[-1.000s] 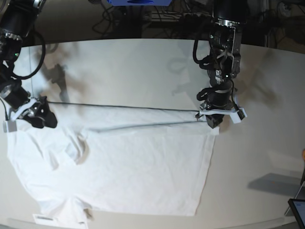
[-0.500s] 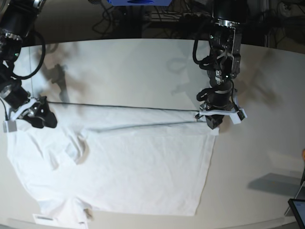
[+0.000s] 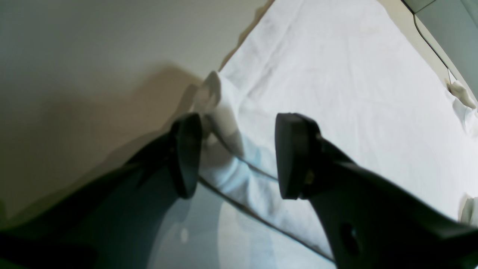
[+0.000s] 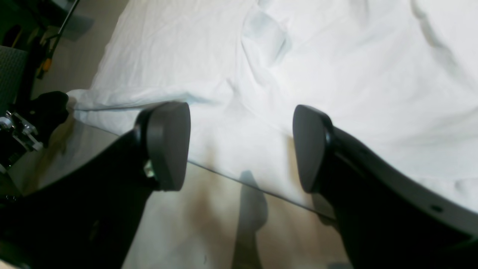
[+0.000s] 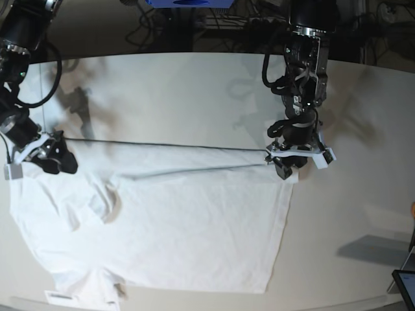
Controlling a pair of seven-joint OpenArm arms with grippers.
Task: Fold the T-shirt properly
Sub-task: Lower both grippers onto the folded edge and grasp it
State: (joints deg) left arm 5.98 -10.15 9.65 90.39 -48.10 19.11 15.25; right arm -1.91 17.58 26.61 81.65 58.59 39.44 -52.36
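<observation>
Smooth off-white tabletop [image 5: 181,97] fills the scene under two black arms, with dark cables and gear behind its far edge. At the left gripper [image 3: 231,155] the jaws stand spread, a bunched corner of cloth lying between them and touching the left-hand pad; whether it is pinched cannot be told. The right gripper [image 4: 241,145] also has its jaws spread, with nothing between the pads, hovering over a cloth edge. Only the wrist views show these gaps; in the base view the left gripper [image 5: 293,163] sits at the garment's far right corner and the right gripper [image 5: 48,157] at its far left corner, their jaws too small to judge. Only the base view shows the whole plain white short-sleeved T-shirt [image 5: 168,227]: one garment, lying flat on the near half of the table, its far edge stretched in a straight line between the two grippers with a long fold just under it, soft wrinkles across the body, and a small white neck label [image 5: 61,296] at the near left.
</observation>
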